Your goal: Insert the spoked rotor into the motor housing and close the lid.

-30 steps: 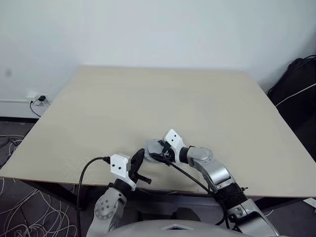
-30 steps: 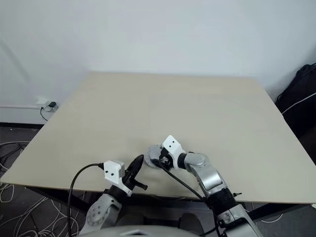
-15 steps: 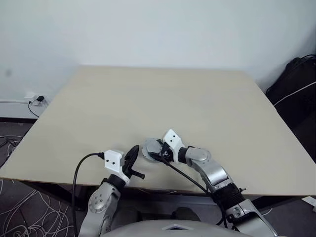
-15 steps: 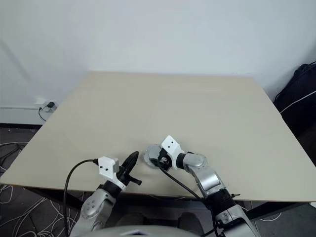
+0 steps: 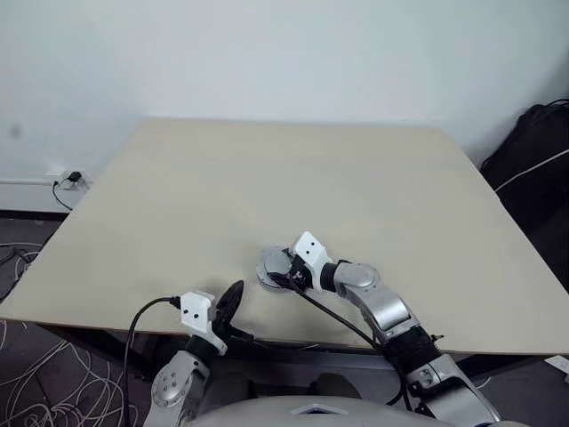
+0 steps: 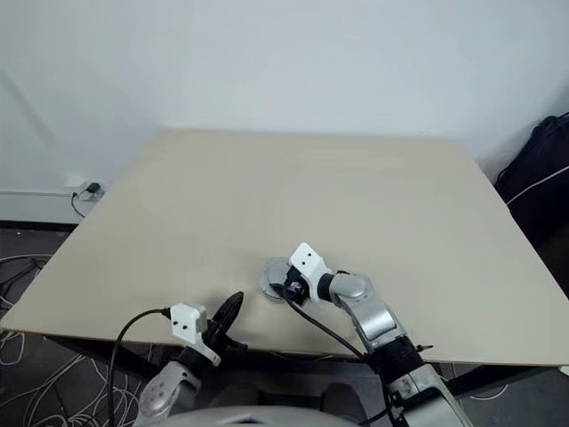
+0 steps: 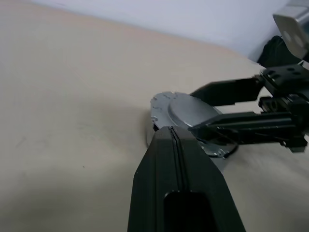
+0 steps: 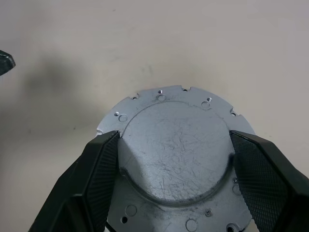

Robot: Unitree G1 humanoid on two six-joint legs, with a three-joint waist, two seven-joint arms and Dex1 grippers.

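My right gripper point(image 8: 174, 159) angles down, fingers clamping the lid point(image 8: 176, 154) near the table's point(image 5: 267, 178) front edge. My left gripper point(image 5: 229, 301), fingers pressed together, points level beside it.

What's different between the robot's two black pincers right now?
The left gripper is shut, its fingers pressed together; the right gripper stands wide, one finger on each side of the notched grey metal disc. The left sits at the beige wooden table's near edge, apart from the disc. Both have two black fingers.
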